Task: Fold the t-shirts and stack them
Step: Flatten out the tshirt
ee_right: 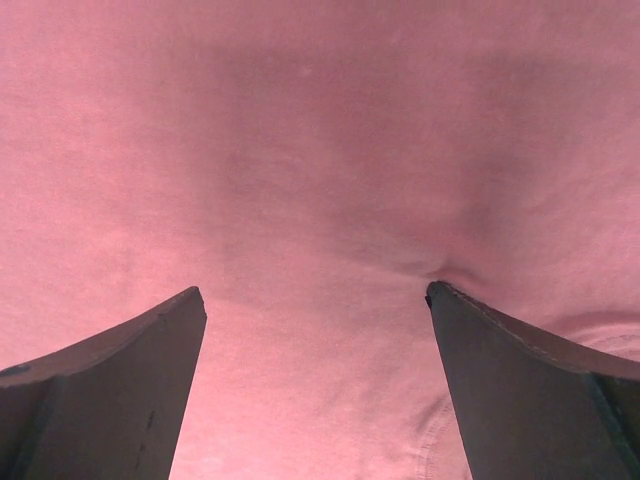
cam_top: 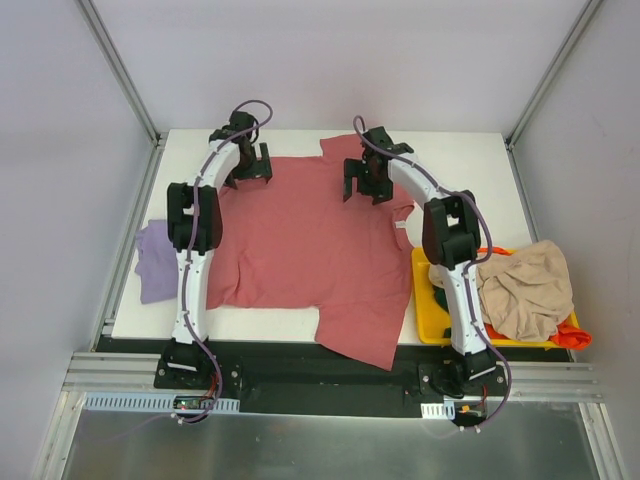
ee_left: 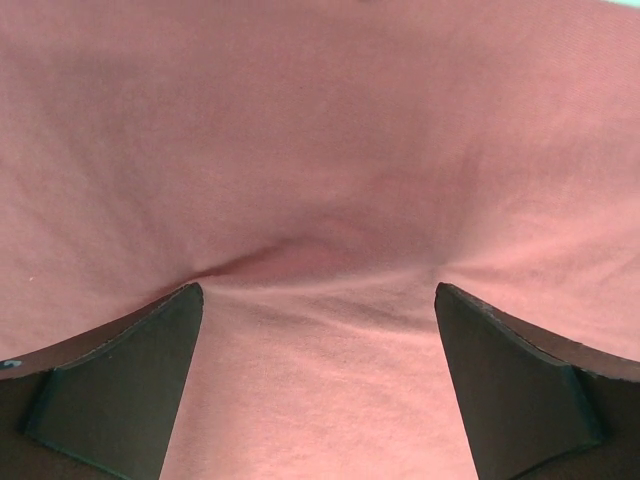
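Because the pink-red t-shirt [cam_top: 300,250] is thin, limp cotton, it should weigh next to nothing, sag and crease wherever it is lifted, and slide readily over the white table [cam_top: 470,170]. A fold, I judge, wants two matched pinches right at an edge or corner, not in the open middle, where a pinch would only raise a tent of cloth. It lies spread mostly flat across the middle of the table, with one sleeve draped over the near edge. The left gripper [cam_top: 252,172] stands over its far left part and the right gripper [cam_top: 366,190] over its far right part, near the other sleeve. In both wrist views the jaws are spread wide with their tips down on the fabric. Small puckers gather at the tips, and nothing is caught between them, so neither has hold of the shirt. By count: two arms, two grippers, one yellow bin [cam_top: 428,318] at the right edge of the table, and one shirt laid out for folding. A single lavender t-shirt [cam_top: 155,262] sits at the left edge, partly under the left arm. The bin holds one crumpled beige t-shirt [cam_top: 525,290], with an orange-red t-shirt [cam_top: 575,337] peeking from beneath it and a bit of dark green cloth [cam_top: 438,278] beside the right arm — five garments at least, though the bin's heap hides how many lie under the beige one.
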Robot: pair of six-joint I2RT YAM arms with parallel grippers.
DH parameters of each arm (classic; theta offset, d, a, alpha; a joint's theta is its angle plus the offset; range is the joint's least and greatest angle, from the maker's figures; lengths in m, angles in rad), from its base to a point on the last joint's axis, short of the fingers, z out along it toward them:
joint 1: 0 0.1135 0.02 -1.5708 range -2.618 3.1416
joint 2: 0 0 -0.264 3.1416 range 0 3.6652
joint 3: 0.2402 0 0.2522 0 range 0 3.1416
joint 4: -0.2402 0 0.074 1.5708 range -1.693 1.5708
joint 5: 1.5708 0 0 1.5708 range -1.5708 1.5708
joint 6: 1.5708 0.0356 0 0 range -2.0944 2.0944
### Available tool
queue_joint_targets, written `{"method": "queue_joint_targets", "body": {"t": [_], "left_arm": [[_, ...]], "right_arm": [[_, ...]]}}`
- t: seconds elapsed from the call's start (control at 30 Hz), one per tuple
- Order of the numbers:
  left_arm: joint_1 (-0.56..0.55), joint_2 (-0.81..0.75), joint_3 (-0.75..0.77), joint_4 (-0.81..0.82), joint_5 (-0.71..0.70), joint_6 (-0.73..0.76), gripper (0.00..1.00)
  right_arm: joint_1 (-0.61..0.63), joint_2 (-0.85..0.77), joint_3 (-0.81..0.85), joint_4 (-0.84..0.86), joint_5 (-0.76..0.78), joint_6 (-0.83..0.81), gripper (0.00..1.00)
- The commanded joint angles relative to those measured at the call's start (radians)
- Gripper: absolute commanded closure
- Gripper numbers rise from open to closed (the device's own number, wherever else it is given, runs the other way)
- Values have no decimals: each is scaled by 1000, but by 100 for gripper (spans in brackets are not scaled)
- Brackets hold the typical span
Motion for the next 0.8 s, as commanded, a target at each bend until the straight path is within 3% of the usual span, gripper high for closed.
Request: {"method": "queue_joint_targets", "body": {"t": [0.0, 0.13, 0.2, 0.5, 0.63, 0.77], "left_arm": [[-3, -62, 33, -22, 135, 118, 1], [-22, -214, -60, -8, 186, 127, 1], [-37, -315, -152, 1, 164, 103, 1], [-45, -953, -991, 195, -90, -187, 1], [-26, -1079, -1225, 198, -112, -315, 1], [26, -1125, -1333, 207, -161, -379, 1]], "right_arm": [[-30, -24, 51, -36, -13, -74, 4], [-16, -139, -26, -18, -2, -133, 4], [9, -225, -142, 19, 65, -133, 4], [168, -532, -627, 120, 155, -39, 4], [234, -590, -754, 171, 133, 1, 4], [244, -610, -825, 198, 133, 31, 4]]}}
